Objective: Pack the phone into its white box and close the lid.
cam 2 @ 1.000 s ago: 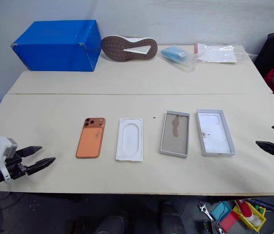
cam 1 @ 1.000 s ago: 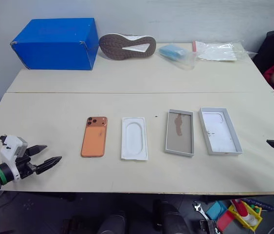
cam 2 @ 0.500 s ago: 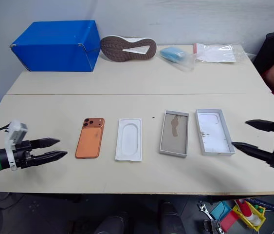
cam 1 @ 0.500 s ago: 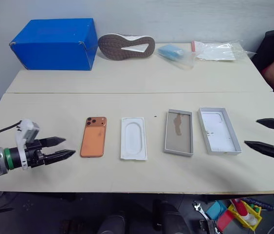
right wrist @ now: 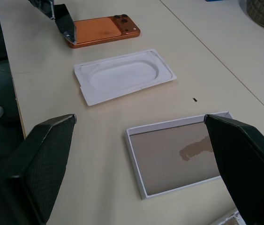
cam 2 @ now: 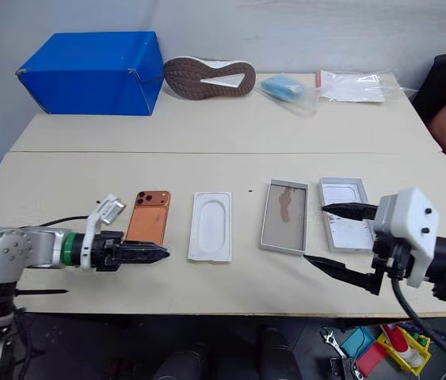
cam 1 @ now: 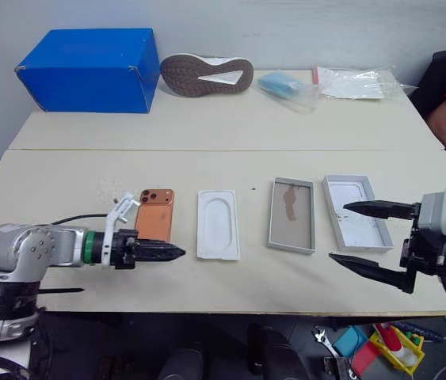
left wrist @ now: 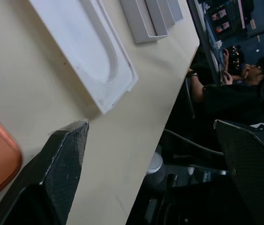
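over beige tabletop [cam 1: 64, 182], both arms swung inward: left gripper [cam 1: 159, 253] spread beside slim orange phone [cam 1: 154, 222], right gripper [cam 1: 369, 237] agape near shallow white box [cam 1: 291, 214], nothing grasped yet.

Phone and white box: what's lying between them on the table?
Between the phone and the white box lies the flat white insert with an oval recess, apart from both. Head views show it.

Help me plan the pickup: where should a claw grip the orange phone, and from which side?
Grip the phone across its two long edges, coming from above at its plain near half. It lies flat, camera end away from the robot; the left claw is nearest.
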{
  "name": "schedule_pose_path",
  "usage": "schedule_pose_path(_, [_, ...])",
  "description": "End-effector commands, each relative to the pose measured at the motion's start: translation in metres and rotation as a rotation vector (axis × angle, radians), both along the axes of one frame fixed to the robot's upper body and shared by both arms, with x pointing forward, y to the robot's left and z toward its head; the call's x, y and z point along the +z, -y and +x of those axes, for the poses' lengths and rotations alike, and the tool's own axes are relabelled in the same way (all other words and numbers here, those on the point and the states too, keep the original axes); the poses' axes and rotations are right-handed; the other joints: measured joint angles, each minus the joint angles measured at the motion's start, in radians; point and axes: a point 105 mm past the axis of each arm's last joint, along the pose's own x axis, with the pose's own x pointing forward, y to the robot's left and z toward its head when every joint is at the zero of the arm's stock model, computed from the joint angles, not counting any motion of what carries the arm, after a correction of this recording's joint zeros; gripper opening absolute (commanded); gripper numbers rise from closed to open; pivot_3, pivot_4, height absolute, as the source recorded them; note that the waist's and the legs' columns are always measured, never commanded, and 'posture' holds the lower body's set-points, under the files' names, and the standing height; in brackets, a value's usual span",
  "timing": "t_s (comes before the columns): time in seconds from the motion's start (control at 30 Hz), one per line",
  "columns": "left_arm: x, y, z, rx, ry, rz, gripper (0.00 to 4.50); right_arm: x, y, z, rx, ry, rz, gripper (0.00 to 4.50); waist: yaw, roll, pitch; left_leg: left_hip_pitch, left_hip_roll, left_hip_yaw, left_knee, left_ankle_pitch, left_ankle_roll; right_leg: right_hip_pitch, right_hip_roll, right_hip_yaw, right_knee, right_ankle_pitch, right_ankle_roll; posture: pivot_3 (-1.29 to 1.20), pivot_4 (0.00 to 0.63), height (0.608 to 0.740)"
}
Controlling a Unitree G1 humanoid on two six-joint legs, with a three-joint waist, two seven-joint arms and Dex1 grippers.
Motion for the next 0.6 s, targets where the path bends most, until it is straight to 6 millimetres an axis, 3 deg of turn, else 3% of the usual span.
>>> schedule_pose_path(0.03, [-0.004, 0.010, 0.006, 0.005, -0.059, 0.024, 4.50, 0.001, -0.009, -0.004, 0.019, 0.033, 0.005, 4.46, 0.000, -0.001, 0.000, 0.000, 0.000, 0.000, 0.000, 0.000, 0.000, 0.000, 0.000, 0.000, 0.000, 0.000, 0.000, 0.00, 0.150, 0.740])
schedule_pose_path(0.4, [-0.018, 0.027, 0.018, 0.001, -0.112, 0.096, 4.50, -0.005, -0.017, -0.004, 0.009, 0.036, 0.033, 4.46, 0.001, -0.002, 0.000, 0.000, 0.000, -0.001, 0.000, 0.001, -0.002, 0.000, 0.000, 0.000, 0.000, 0.000, 0.000, 0.00, 0.150, 0.740])
schedule_pose_path(0.57, [-0.020, 0.034, 0.018, -0.021, -0.143, 0.064, 3.32, -0.007, -0.017, -0.006, 0.000, 0.036, 0.032, 4.50, 0.001, -0.002, -0.001, 0.000, 0.000, -0.001, 0.001, 0.001, -0.001, 0.000, 0.000, 0.000, 0.000, 0.000, 0.000, 0.00, 0.150, 0.740])
schedule_pose_path(0.6, [-0.020, 0.036, 0.018, -0.023, -0.148, 0.059, 3.32, -0.008, -0.018, -0.006, 0.000, 0.036, 0.032, 4.50, 0.001, -0.002, -0.001, 0.000, 0.000, -0.001, 0.001, 0.001, -0.001, 0.000, 0.000, 0.000, 0.001, 0.000, 0.000, 0.00, 0.150, 0.740])
